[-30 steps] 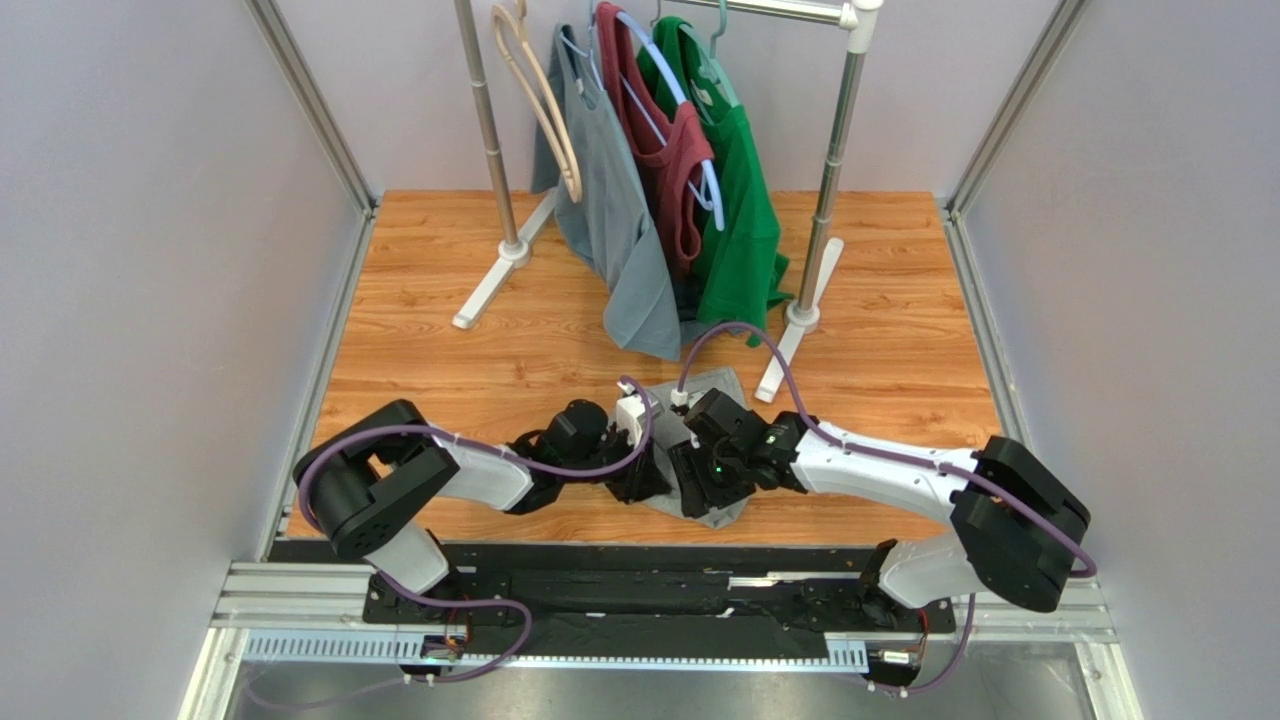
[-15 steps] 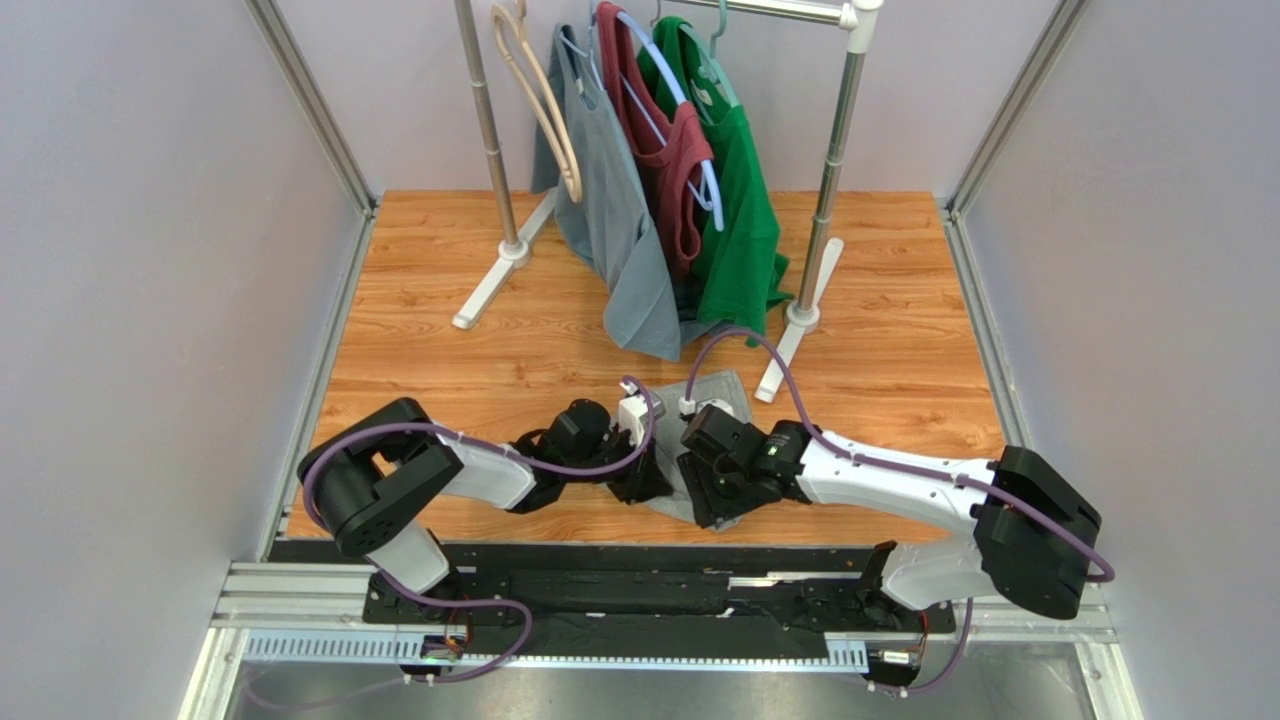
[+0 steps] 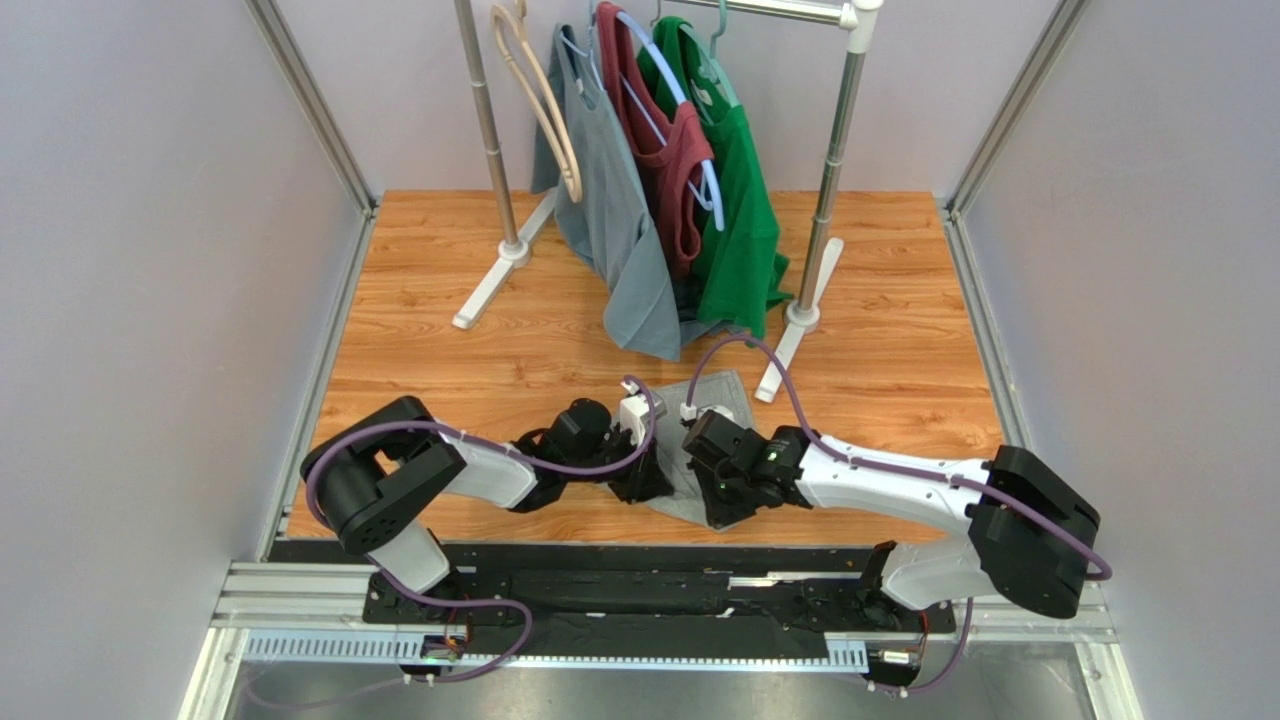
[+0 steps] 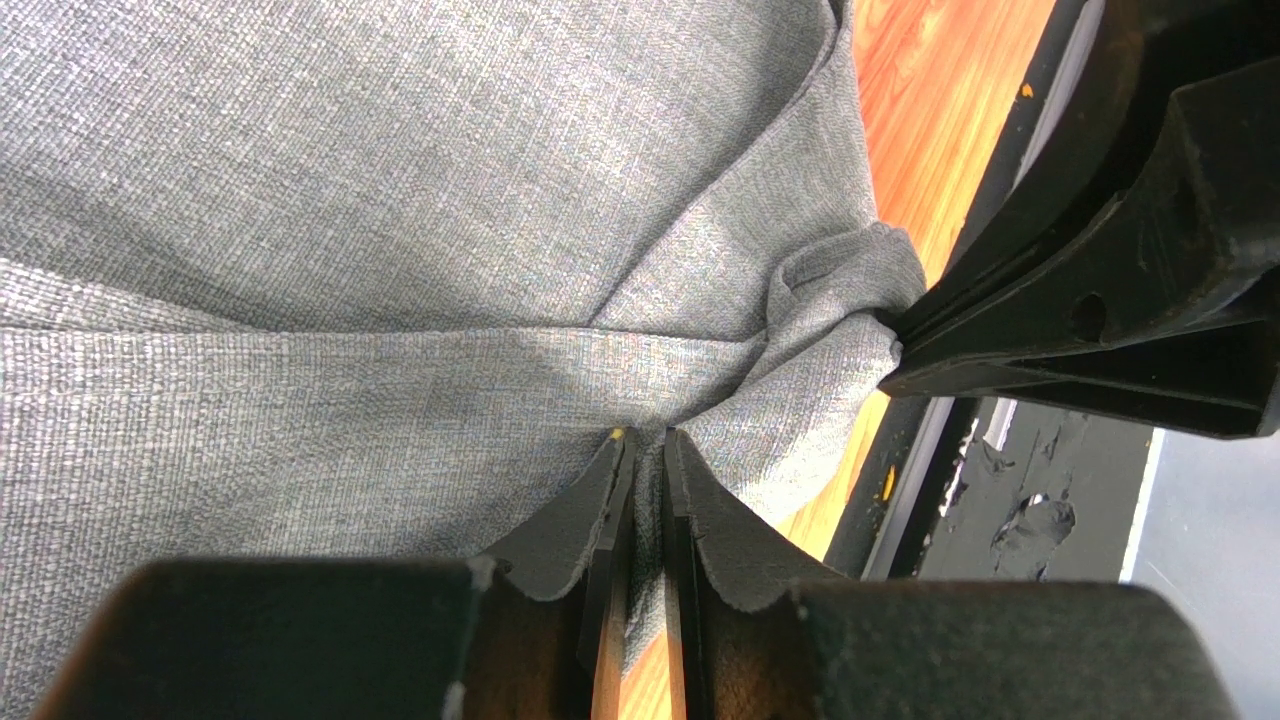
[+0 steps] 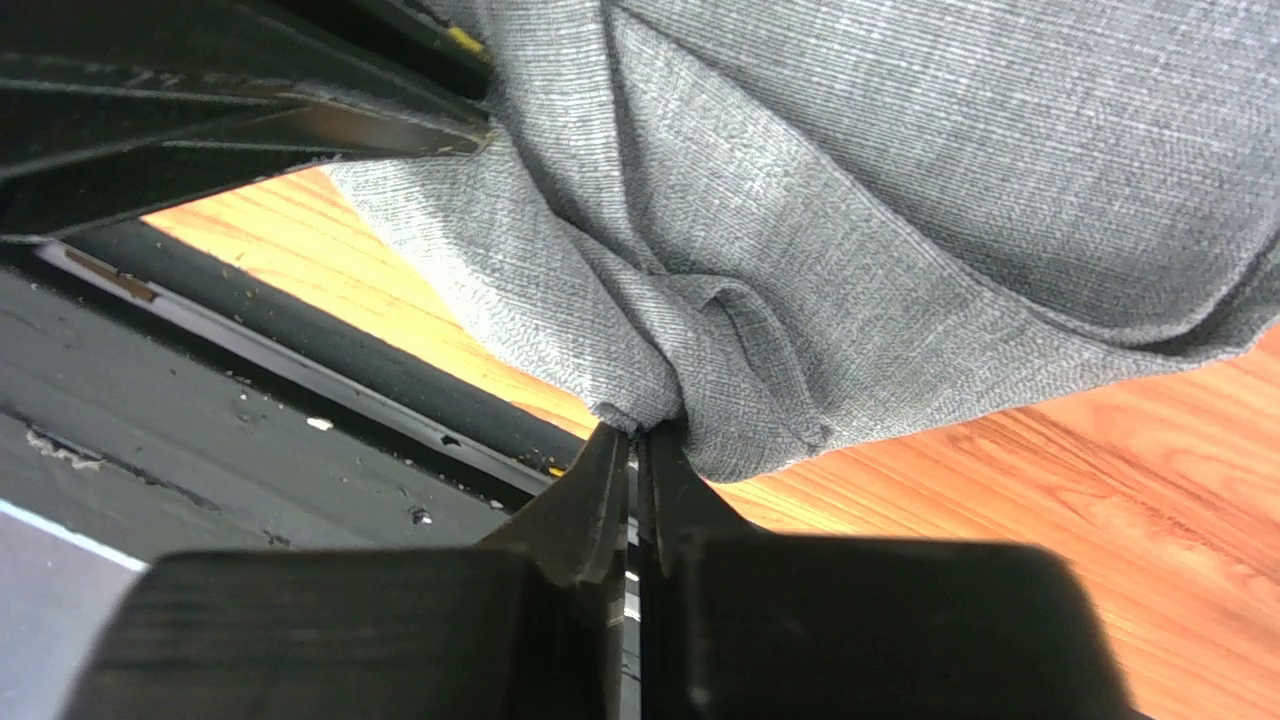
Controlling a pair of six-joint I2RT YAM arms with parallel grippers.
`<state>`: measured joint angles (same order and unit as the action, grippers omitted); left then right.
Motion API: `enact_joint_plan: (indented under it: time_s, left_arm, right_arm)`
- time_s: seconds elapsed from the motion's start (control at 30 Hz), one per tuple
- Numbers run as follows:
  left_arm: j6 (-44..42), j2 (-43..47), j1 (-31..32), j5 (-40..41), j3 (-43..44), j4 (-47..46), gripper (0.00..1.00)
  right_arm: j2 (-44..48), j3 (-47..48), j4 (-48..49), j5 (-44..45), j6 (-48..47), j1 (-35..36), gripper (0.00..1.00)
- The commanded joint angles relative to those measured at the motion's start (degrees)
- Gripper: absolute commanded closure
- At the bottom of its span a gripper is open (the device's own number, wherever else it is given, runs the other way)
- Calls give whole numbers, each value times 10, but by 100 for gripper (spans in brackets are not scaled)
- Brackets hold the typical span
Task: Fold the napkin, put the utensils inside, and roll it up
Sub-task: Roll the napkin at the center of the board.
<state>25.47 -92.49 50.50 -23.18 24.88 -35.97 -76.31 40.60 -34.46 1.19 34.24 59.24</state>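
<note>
Napkin point(image 4: 376, 225) bunched, fold pinched in left jaws, edge clamped in right jaws

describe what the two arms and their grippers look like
Both the left arm and right arm have white links between bulky black joint housings, with a purple cable looping along each. The left gripper and right gripper are matte black, with two tapered, wedge-shaped fingers each.
</note>
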Motion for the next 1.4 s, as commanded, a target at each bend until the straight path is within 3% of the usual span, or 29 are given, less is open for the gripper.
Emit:
enact_joint_plan:
  time_s: [0.0,0.27,0.4,0.5,0.7,0.8,0.93,1.37]
  left_arm:
    - [-13,-34,1,28,-15,94,80]
    - [-14,-39,1,24,-11,99,81]
    - [-17,-43,1,20,2,124,81]
    - [-23,-43,1,17,17,169,81]
    - [-38,-61,0,5,53,246,81]
    - [-40,-65,-1,5,62,271,81]
    - [-41,-73,-12,7,69,300,81]
    - [-38,-81,-30,-6,72,312,81]
  right_arm:
    - [1,23,-24,-35,-2,3,100]
    - [-16,-24,3,-81,14,-3,100]
    - [40,3,-4,-45,-24,2,61]
    - [78,28,-14,-13,-54,6,52]
    - [124,24,60,54,-146,64,46]
    - [108,-2,147,70,-194,98,45]
    - [65,-9,187,109,-239,124,45]
    - [-39,-6,173,144,-257,130,44]
